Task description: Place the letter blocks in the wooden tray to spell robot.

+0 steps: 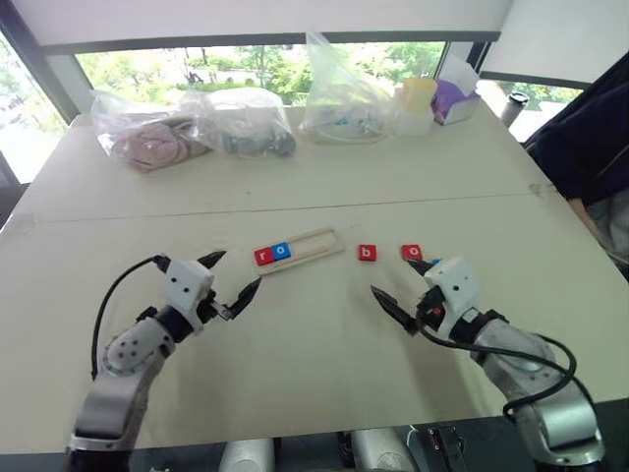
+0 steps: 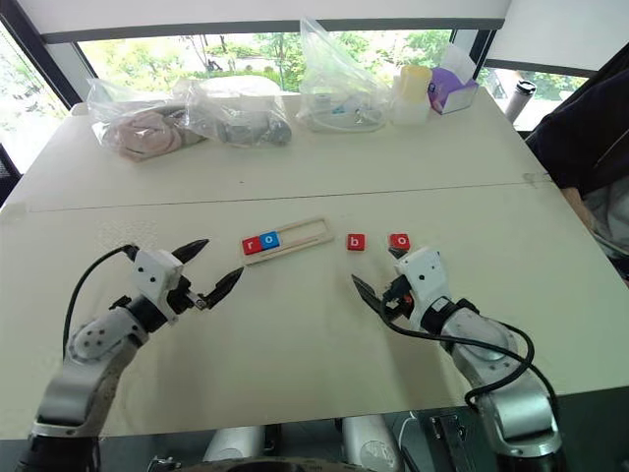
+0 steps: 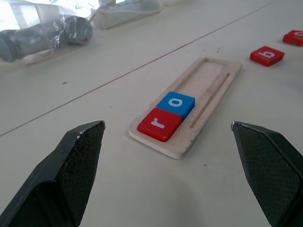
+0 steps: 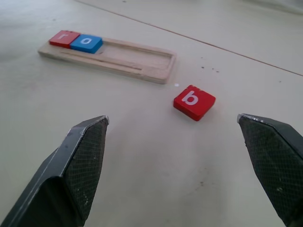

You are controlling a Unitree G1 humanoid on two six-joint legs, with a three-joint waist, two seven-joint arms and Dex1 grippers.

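Note:
The wooden tray [image 1: 313, 243] lies on the white table [image 1: 314, 354] ahead of me, slightly left of centre. At its left end sit two letter blocks, a red r [image 1: 263, 256] and a blue o [image 1: 282, 251]; the rest of its slot is bare. To the tray's right, a red b [image 1: 367, 253] and a red o [image 1: 412, 252] lie flat on the table. My left gripper [image 1: 239, 270] hovers open just short of the tray's left end. My right gripper [image 1: 391, 275] is open near the red b [image 4: 194, 101], with nothing between its fingers [image 4: 80, 161].
Several clear plastic bags [image 1: 246, 123] with items line the far side of the table, beside a lidded container [image 1: 415, 103] and a purple box [image 1: 454, 98]. A person in dark clothing [image 1: 590, 147] is at the right edge. A seam [image 1: 295, 208] crosses the table behind the tray.

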